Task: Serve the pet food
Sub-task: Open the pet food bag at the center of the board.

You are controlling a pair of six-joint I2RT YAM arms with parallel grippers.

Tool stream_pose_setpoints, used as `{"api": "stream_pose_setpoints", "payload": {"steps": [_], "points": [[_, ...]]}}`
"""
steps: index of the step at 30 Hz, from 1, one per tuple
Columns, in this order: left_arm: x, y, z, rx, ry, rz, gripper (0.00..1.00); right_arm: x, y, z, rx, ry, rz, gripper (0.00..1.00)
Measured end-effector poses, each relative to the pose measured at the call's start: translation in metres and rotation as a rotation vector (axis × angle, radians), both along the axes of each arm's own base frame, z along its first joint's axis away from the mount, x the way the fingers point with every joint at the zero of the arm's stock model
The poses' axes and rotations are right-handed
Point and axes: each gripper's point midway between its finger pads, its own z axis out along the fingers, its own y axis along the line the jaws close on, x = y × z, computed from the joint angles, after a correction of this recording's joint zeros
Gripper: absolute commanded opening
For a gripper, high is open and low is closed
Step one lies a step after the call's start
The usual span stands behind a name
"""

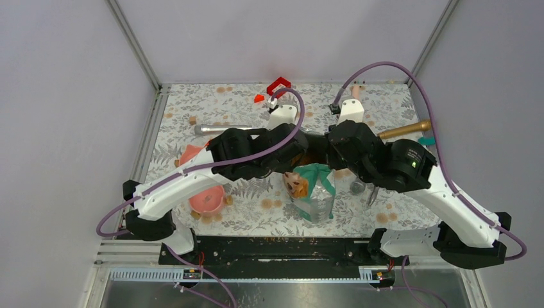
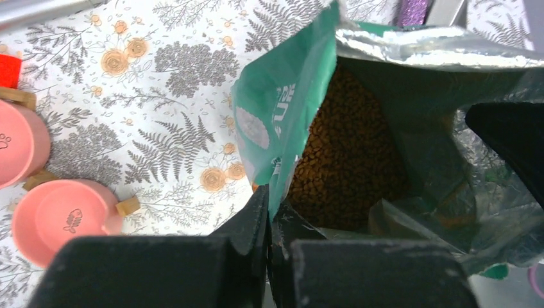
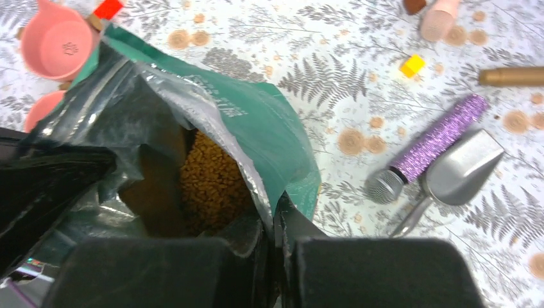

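A teal-green and white pouch with a dog's face stands open at the table's middle. Brown kibble fills its inside and also shows in the right wrist view. My left gripper is shut on the pouch's left rim. My right gripper is shut on the opposite rim. The two hold the mouth spread open. Two pink bowls sit empty to the left of the pouch. A metal scoop lies on the table to the right.
A purple glitter microphone lies beside the scoop. A brass rod, a silver rod, a red clip, a pink piece and small wooden and coloured blocks are scattered on the floral tablecloth.
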Motion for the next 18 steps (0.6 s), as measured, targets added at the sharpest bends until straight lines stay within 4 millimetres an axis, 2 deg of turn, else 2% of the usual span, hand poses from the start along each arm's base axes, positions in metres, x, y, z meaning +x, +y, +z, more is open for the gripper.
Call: {"api": "stream_pose_setpoints", "payload": {"steps": [5,10,13,18], "points": [[0.002,-0.005,0.006,-0.036,-0.014,0.003,0.00,0.000,-0.019,-0.001,-0.048,0.001,-0.077,0.00],[0.009,-0.003,0.007,-0.021,-0.031,-0.002,0.00,0.010,-0.014,-0.003,-0.013,-0.034,-0.074,0.00],[0.021,-0.004,0.012,-0.037,-0.045,-0.006,0.00,0.021,-0.011,-0.006,0.089,-0.047,-0.060,0.00],[0.062,0.008,0.020,-0.079,-0.065,0.042,0.00,0.040,0.001,-0.004,0.172,-0.050,-0.042,0.00]]}}
